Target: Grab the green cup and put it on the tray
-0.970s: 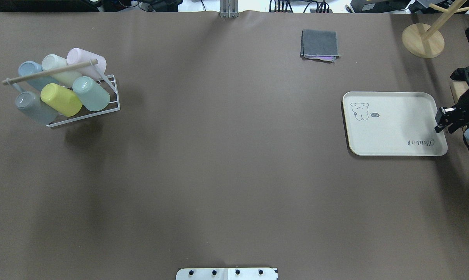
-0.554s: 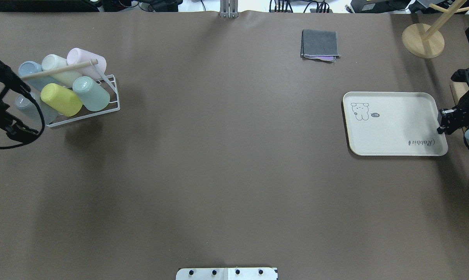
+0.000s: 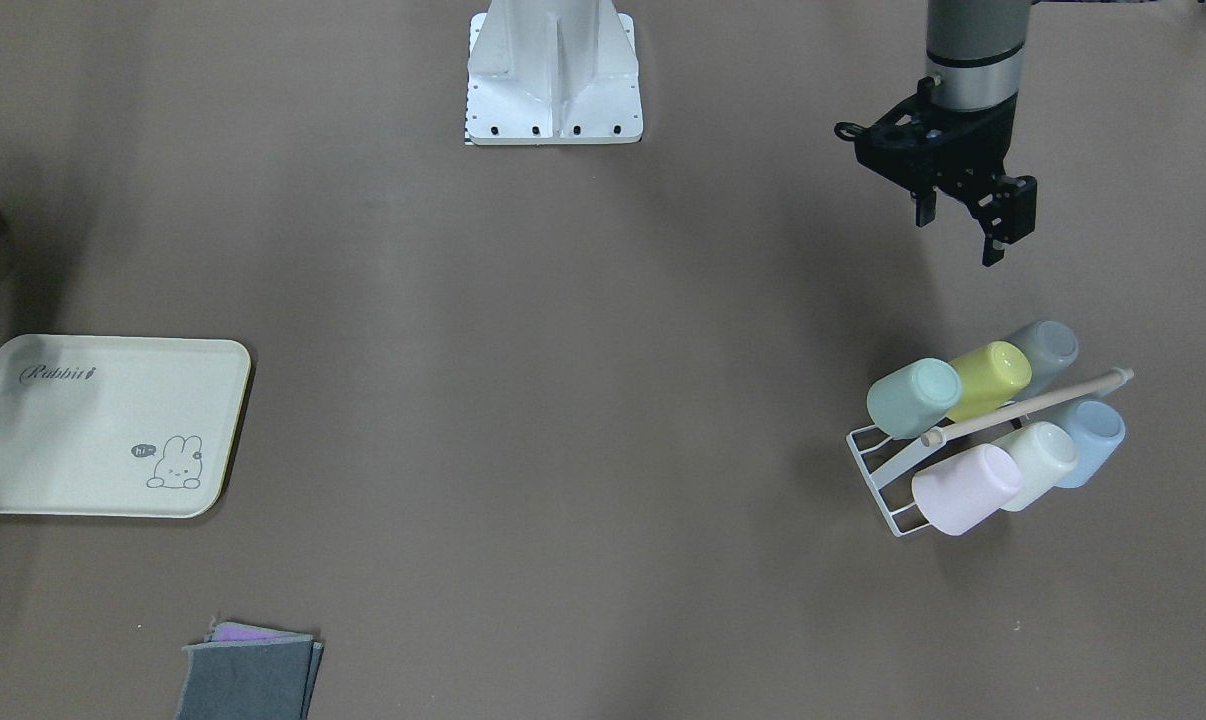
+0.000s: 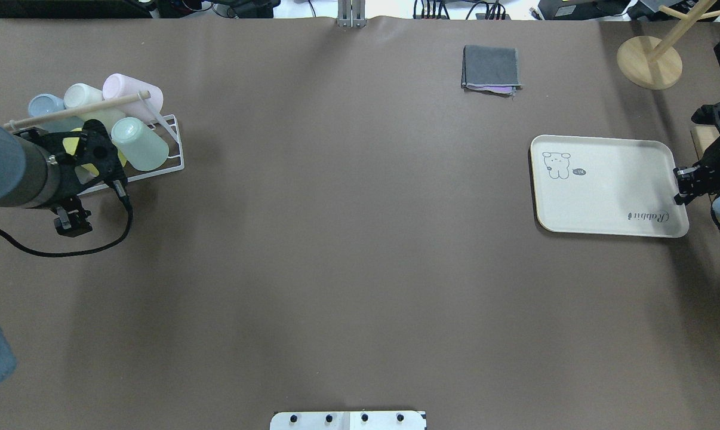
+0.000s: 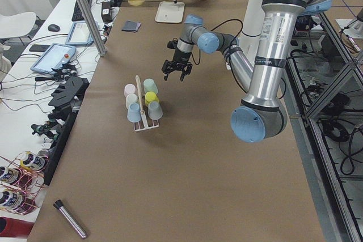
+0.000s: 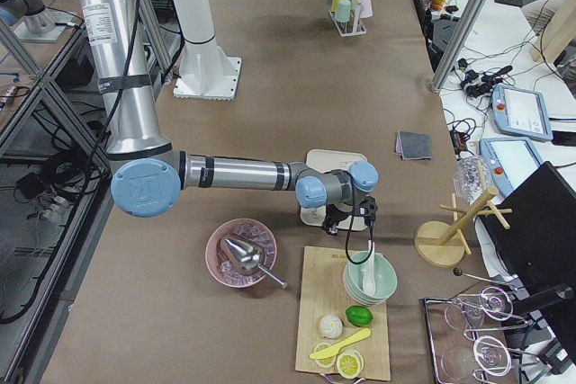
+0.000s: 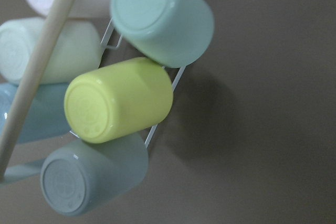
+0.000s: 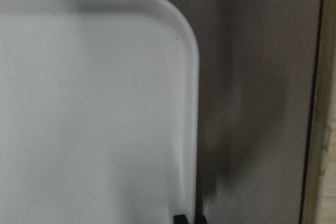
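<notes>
Nearest the robot's edge of the surface (image 4: 360, 239), the left hand (image 3: 956, 238) hangs released and empty, fingers apart, just short of the white wire rack (image 4: 170, 162) that stands by the left end, toward the far corner. The green cup (image 7: 163, 17) lies tipped on that rack at the end of its near row, base up and mouth down in the wires, with the yellow-green cup (image 7: 118, 100) just beside it, perhaps touching. It is a small handleless tumbler of muted mint, smooth and faintly glossy, with a rounded base. I judge it light and stiff, not fragile, but slick – a pinch across the wall near the base, on the sides clear of its neighbour, looks safest, then a lift along its tilt so the rim does not snag the wires. Well apart, by the right end, lies the cream tray (image 4: 605, 197); the right hand (image 4: 681, 185) sits at its rim – whether clenched on it I cannot tell.
</notes>
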### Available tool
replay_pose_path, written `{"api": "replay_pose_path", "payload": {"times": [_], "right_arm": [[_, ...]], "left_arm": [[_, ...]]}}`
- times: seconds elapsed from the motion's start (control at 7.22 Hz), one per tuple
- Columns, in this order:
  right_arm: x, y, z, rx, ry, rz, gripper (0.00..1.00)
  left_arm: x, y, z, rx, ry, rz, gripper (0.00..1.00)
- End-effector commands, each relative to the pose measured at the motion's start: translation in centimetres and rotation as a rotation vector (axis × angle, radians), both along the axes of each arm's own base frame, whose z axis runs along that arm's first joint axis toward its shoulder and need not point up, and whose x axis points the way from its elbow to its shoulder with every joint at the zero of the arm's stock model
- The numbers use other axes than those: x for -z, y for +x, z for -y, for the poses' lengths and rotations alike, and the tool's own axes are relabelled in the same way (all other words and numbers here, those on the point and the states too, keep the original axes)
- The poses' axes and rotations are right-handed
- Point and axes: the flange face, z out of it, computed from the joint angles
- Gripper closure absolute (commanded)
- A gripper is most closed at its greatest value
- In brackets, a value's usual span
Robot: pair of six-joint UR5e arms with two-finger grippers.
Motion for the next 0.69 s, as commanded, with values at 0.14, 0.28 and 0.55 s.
{"api": "replay_pose_path", "payload": {"times": [0.14,0.28,0.55], "right_arm": [[1.6,1.0,0.4,-0.014,0.027,0.028,1.0],[2.3,2.3,0.4,-0.034,0.018,0.076,1.0],[3.6,4.8,-1.5,-0.067,0.027,0.123,1.0]], "left_arm": [[2.3,7.6,-3.8,-0.212,0.302,0.456,0.01],[0.6,9.7,-4.2,-0.24,0.305,0.513,0.01],[-3.1,12.3,-7.9,-0.306,0.491,0.789,0.01]]}}
